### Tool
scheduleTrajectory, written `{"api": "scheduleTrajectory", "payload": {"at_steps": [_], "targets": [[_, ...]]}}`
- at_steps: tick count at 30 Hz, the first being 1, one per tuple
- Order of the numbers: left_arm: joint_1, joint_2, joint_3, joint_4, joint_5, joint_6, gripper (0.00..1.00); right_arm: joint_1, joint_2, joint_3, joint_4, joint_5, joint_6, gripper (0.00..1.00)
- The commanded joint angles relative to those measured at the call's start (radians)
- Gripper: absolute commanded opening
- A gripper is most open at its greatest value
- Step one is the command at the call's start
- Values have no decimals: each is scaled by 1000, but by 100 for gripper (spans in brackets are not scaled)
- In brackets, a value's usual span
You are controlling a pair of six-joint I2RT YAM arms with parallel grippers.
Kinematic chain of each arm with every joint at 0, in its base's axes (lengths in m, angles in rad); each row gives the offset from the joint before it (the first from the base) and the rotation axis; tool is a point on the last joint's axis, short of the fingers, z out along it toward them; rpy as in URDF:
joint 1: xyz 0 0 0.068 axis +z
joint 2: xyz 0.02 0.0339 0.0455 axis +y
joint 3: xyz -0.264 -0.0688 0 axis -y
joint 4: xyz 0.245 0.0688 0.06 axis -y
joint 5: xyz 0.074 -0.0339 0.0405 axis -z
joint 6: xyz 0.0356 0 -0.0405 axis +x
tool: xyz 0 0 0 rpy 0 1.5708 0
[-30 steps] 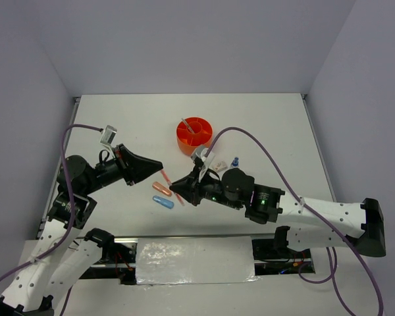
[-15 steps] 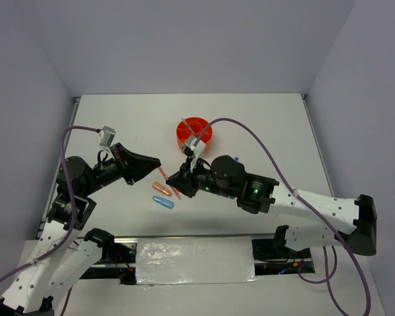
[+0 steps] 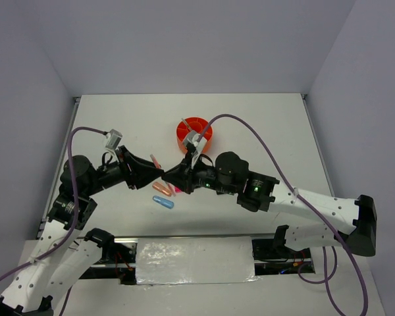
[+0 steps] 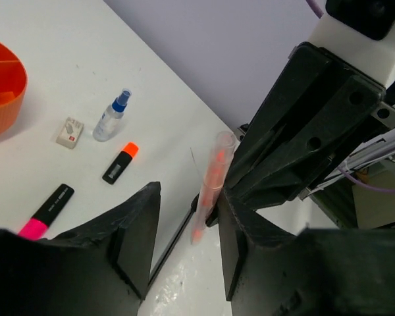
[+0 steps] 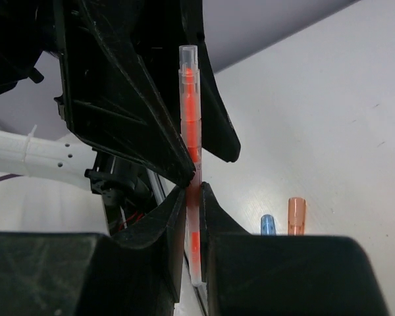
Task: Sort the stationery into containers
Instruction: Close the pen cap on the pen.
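1. The right gripper (image 5: pixel 192 189) is pinched narrow on a thin pen (image 5: pixel 189 112). It clamps the clear, orange-cored barrel a little below the middle.
2. In the right wrist view the pen's long axis runs straight up and down across those jaws. The longer part rises beyond the fingertips to a clear end, and the shorter part hangs below them.
3. The left gripper (image 4: pixel 187 197) meets the right one tip to tip above the table (image 3: pixel 263 118). Its jaws stand apart with the pen's upper length between them, closer to one finger (image 4: pixel 234 243) than the other. I cannot tell whether the pen touches that finger.
4. From above, the pen crosses the line of the two arms, one end poking out on the far side of the meeting tips and the other on the near side.
5. Just near-side of the tips lie an orange capsule (image 3: pixel 161 188) and a blue capsule (image 3: pixel 163 203), side by side with their long axes roughly parallel.
6. The orange tub (image 3: pixel 204 128) sits beyond the right gripper, partly hidden by that wrist, with white tabletop running on to the far edge behind it.
7. Ahead of the left fingers, left of the pen, lie a pink-ended highlighter (image 4: pixel 46 210), an orange-ended highlighter (image 4: pixel 120 163), a white eraser (image 4: pixel 70 131) and a blue-capped bottle (image 4: pixel 112 117). They are spaced apart in a loose group beside the tub.
8. Left of the left gripper, tabletop stretches to the table's side edge and the wall.
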Motion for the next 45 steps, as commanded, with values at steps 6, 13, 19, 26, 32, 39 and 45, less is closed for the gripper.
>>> {"api": "scheduleTrajectory", "payload": {"at_steps": [6, 13, 19, 26, 32, 39, 45], "targets": [[-2, -2, 65, 23, 26, 3, 31, -8, -42, -25, 109, -16, 15, 0], [-3, -16, 59, 46, 25, -11, 22, -6, -34, -39, 130, -48, 27, 0], [-2, -16, 44, 84, 26, -18, 0, -6, -28, -44, 155, -157, 10, 3], [-2, -25, 45, 109, 85, -15, 0, -23, -14, -56, 170, -250, -15, 60], [-2, -27, 41, 129, 134, -18, 0, -23, -5, -41, 167, -261, -27, 53], [-2, -25, 27, 161, 161, -37, 0, -25, 35, -1, 172, -235, -48, 10], [-3, -24, 53, 106, 132, 4, 42, -25, 34, -22, 201, -220, -32, 0]]}}
